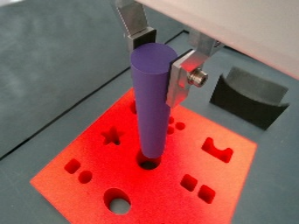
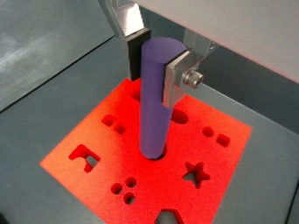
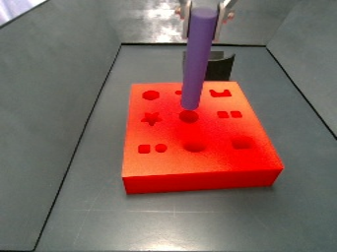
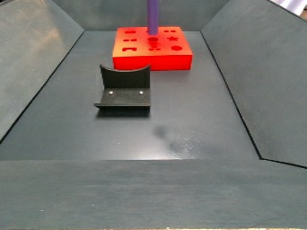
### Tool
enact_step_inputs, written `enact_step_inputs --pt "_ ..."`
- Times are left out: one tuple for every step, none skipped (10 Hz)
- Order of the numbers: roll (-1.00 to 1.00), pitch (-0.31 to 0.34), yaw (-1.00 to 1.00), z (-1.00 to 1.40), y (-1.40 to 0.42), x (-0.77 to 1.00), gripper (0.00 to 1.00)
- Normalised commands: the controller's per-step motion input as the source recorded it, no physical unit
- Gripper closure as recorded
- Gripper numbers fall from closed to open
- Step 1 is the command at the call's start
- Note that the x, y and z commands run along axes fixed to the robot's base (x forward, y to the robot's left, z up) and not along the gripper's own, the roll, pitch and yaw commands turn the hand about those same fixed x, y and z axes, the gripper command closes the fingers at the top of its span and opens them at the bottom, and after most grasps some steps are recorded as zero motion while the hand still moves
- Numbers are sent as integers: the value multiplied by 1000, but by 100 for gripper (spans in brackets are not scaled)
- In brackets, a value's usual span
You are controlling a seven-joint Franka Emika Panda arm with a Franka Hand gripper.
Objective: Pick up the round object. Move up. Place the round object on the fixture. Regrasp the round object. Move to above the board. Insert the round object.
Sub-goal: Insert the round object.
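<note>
1. Hidden or cut off: in both side views the gripper sits at the top edge of the picture and is mostly cropped; in the side view looking along the trough only the lower part of the purple peg shows, with no jaws visible. The arm above the wrist is out of view everywhere.
2. Hard to make out: the peg's lower tip. In a wrist view it meets a round cut-out in the board, and the hole's dark rim shows around its foot; how deep it sits cannot be told.
3. Jaws: in both wrist views the silver fingers with dark pads press on opposite sides of the peg's upper part, closed on it. The gripper stands directly above the board.
4. Purple peg: smooth, slim, long cylinder with a flat top, standing upright or very nearly so, its lower end near the middle of the board's top face.
5. Board: flat red-orange block lying on the dark surface toward its far end in the trough-length side view; cut-outs include a star, circles, squares and an oval.
6. Fixture: black notched block, well apart from the board, nearer the middle of the surface; nothing rests on it.
</note>
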Motion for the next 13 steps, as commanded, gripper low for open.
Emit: enact_step_inputs --pt "-273 -174 -103 -329 0 -114 100" --pt "-224 -156 -86 -337 0 -29 100" --pt "-233 -161 -97 -277 0 -57 100" --pt "-217 -136 -77 -226 0 -17 100" --pt "-217 -126 -80 -240 0 0 100" --pt "-206 -110 -71 -326 0 0 100" --pt "-64 -110 -26 -491 0 0 100" --pt "0 -80 0 -497 0 0 100" --pt "0 -56 0 -454 0 0 100" --pt "0 -66 0 -351 0 0 100" --pt "-109 -134 0 -146 9 -17 100" --pt "-79 -37 0 -43 31 0 100" --pt "0 0 0 0 0 0 100"
